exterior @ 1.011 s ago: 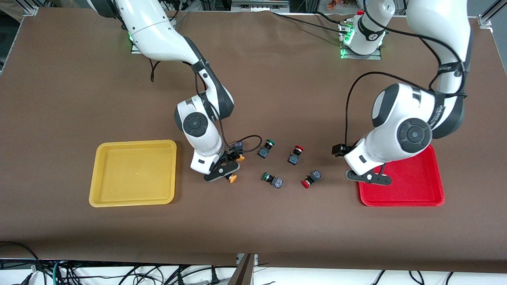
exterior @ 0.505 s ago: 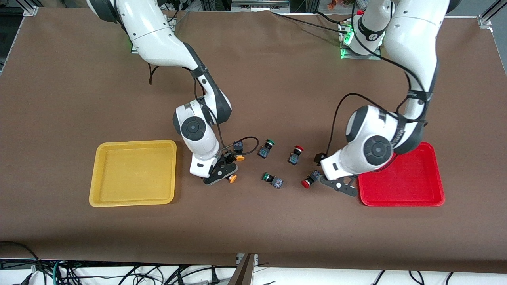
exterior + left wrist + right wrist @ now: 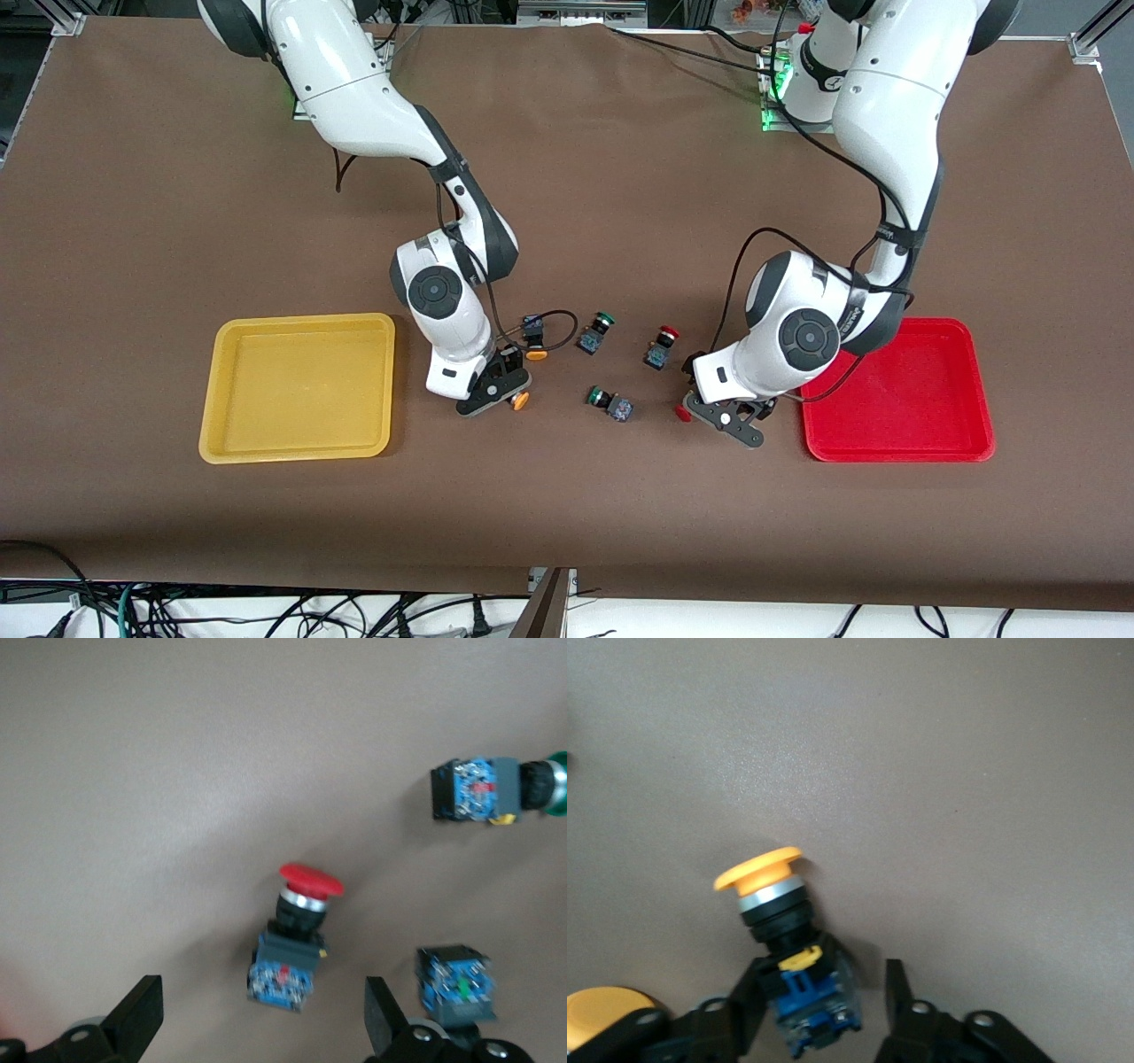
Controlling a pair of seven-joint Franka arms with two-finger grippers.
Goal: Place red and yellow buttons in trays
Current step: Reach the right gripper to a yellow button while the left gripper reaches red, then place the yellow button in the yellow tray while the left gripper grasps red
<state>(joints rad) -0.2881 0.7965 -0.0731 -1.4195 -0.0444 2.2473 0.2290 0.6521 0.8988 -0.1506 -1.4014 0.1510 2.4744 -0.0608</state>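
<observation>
Yellow-capped button (image 3: pixel 780 930) lies body-first between the right gripper's (image 3: pixel 824 967) narrow, not-yet-pinching jaws; red-capped button (image 3: pixel 297 930) lies below the left gripper's (image 3: pixel 261 985) wide jaws mid-table.

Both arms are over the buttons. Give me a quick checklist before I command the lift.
1. Right gripper straddles a yellow button at its dark body: ok.
2. Right gripper clamped on that button: not ok, a gap shows at one finger.
3. Left gripper open with a red button between its fingers: not ok, it is still above the button.
4. Green button clear of the left gripper's finger beside it: ok.
5. Yellow tray flat at the right arm's end, red tray at the left arm's: ok.
</observation>
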